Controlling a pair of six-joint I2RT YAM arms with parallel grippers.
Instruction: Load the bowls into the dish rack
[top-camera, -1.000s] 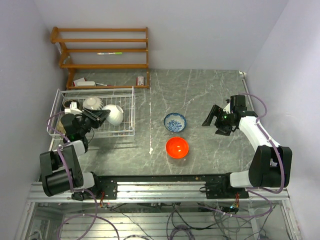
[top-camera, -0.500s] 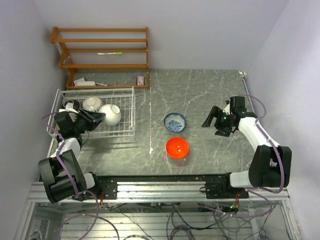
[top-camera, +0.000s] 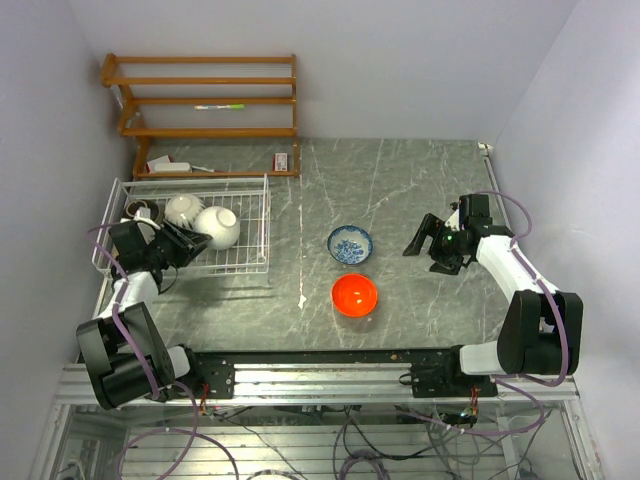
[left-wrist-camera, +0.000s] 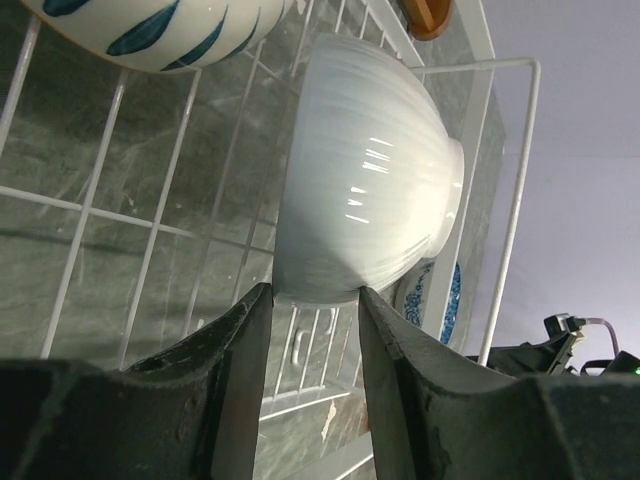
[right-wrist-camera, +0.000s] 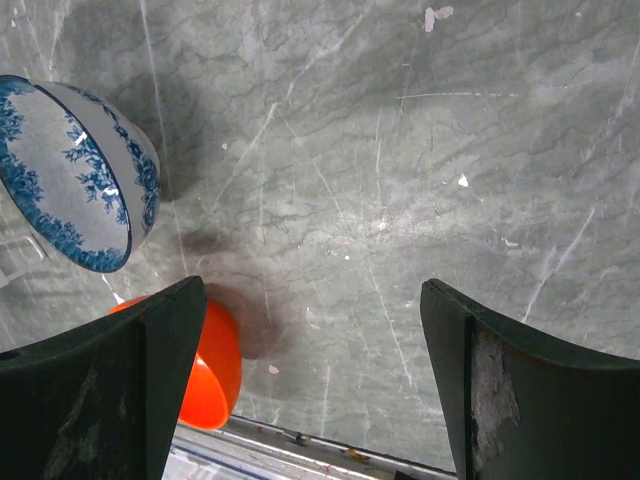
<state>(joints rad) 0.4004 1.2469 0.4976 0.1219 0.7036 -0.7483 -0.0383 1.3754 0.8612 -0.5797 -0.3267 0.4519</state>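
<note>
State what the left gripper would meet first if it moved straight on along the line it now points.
The white ribbed bowl, lying tilted in the dish rack, sits directly ahead of the left gripper, right at the tips of its jaws. Nothing else shows between them.

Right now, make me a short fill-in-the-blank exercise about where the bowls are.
The orange-red bowl sits on the ___, outside the dish rack.
The patterned bowl beside it is white and ___.
The right hand is open and holds ___.
The ribbed bowl nearest the left hand is plain ___.
Missing words: table; blue; nothing; white.
</note>
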